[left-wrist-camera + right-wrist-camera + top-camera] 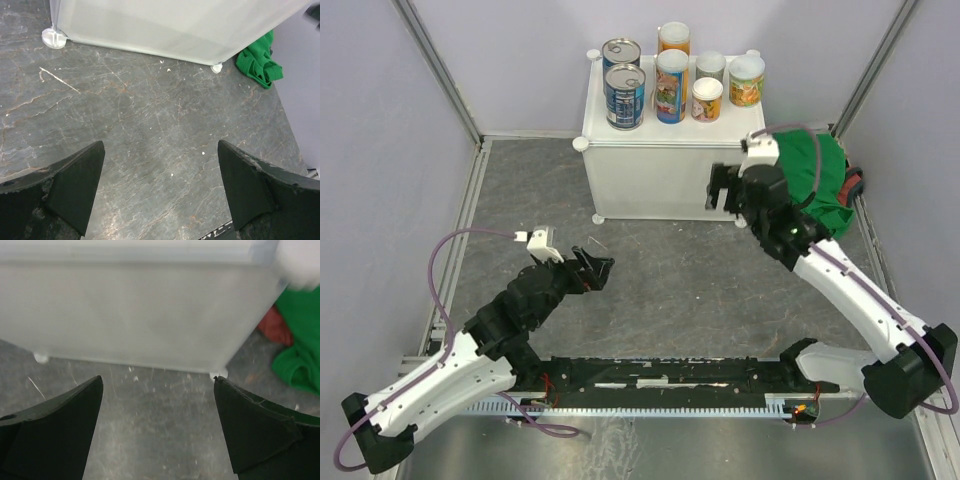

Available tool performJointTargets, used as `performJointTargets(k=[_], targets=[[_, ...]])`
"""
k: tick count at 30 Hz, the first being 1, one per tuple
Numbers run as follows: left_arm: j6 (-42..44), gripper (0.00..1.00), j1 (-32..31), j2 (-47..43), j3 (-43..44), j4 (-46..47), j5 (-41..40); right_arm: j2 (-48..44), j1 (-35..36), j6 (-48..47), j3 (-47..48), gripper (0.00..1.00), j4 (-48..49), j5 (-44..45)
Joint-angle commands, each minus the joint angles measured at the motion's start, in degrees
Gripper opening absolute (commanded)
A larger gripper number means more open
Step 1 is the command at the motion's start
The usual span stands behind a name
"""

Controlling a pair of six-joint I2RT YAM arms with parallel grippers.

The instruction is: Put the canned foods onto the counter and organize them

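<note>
At upper centre of the overhead view, seven canned foods (671,85) are found upright on the counter (660,180), set in two loose rows.
Left gripper (160,150) and right gripper (158,382) are both observed spread wide with nothing held, the right one near the counter's front wall, the left one well apart at lower left. Placement is judged complete. Only straightening of the rows, or withdrawal, is judged to be called for next.
</note>
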Motion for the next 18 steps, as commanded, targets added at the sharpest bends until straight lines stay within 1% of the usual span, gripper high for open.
performJointTargets(k=[1,5,10,14,18], targets=[[-2.5,1.0,-0.2,-2.3,-1.9,-0.3,-0.9,-4.6,4.7,7.2,-9.6,0.99,1.0,9.1],[-2.8,1.0,-0.2,-4.4,-3.4,-0.8,-1.0,-7.1,7.9,14.5,-17.3,0.99,-2.4,15.2],[-2.9,1.0,-0.2,-6.3,-5.0,-1.0,-0.4,-7.8,10.3,20.5,-23.1,0.99,-7.5,21.0],[-3.0,1.0,-0.2,-7.5,-6.1,-1.1,-0.2,-9.6,10.7,23.0,-27.5,0.99,-8.3,20.8],[-2.9,1.0,-0.2,-9.0,-6.4,-1.9,-0.2,-14.3,11.3,24.3,-31.5,0.99,-7.6,20.6]])
